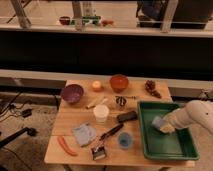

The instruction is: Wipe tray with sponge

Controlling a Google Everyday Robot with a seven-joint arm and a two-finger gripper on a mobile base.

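The green tray [167, 142] lies on the right side of the wooden table [70, 120]. The sponge [158, 122], light blue with a yellow side, is inside the tray near its back left part, touching or just above the floor. My gripper [165, 126] comes in from the right on a white arm [192, 116] and is shut on the sponge over the tray. The arm's end hides the fingers and part of the sponge.
Left of the tray are a black block [127, 117], white cup [101, 113], blue cup [125, 140], black brush [110, 133], folded blue-grey cloth [84, 134] and an orange-red item [67, 146]. Further back are a purple bowl [72, 93], orange bowl [119, 82] and pine cone [152, 88].
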